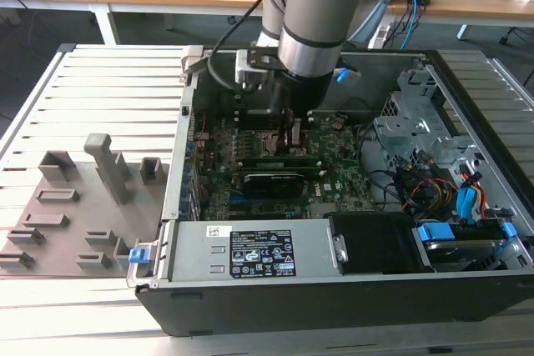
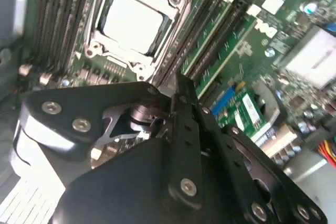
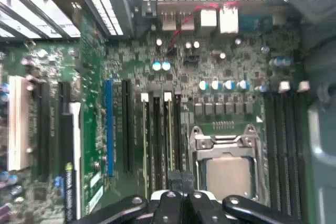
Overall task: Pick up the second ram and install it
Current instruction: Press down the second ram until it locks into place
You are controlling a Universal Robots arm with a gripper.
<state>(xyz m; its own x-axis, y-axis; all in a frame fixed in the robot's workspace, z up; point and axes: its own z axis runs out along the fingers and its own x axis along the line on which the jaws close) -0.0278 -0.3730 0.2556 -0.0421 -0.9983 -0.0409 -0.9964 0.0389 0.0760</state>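
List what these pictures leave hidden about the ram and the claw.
- Exterior view: the far side of the ram sticks is hidden.
- Second wrist view: the claw and its black body hide the sticks' near ends.
- First wrist view: the claw covers the spot where it meets the sticks, so contact is unclear.
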